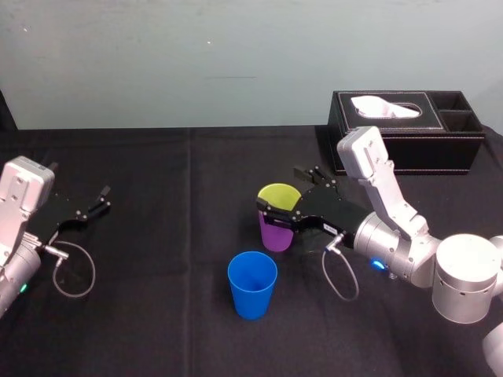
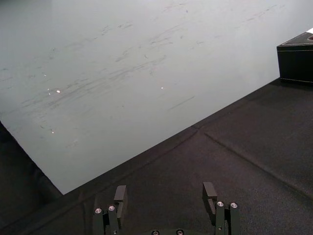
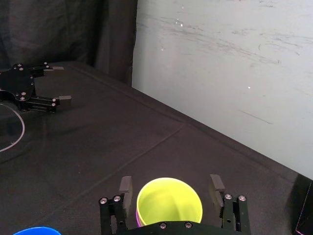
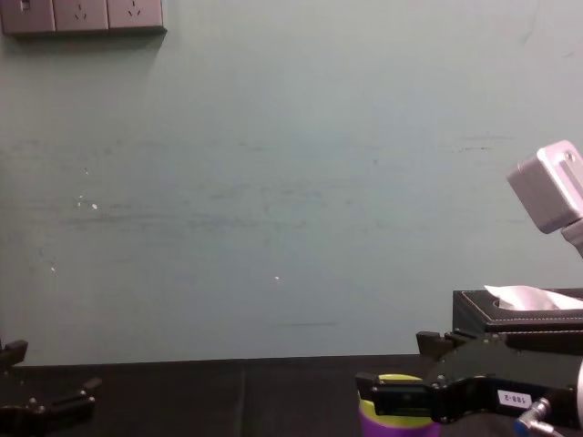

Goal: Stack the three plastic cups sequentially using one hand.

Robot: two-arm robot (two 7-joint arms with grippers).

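**Q:** Where are the 3 cups?

**A:** The yellow-green cup (image 1: 278,195) sits nested in the purple cup (image 1: 274,236) at mid-worktop (image 1: 157,259). My right jaws are released and flank its rim with gaps on both sides. The blue cup (image 1: 252,284) stands apart, nearer me.

**Q:** Left side?

**A:** My left jaws are released, over bare cloth.

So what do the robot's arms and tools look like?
The left arm and right arm are silver-grey with round joints and a white boxy block at the wrist. The left tool and right tool are black, flat two-fingered, studded with silver screws. A grey cable loops from each to its wrist. The right one carries a small white label, and a blue light glows on its arm.
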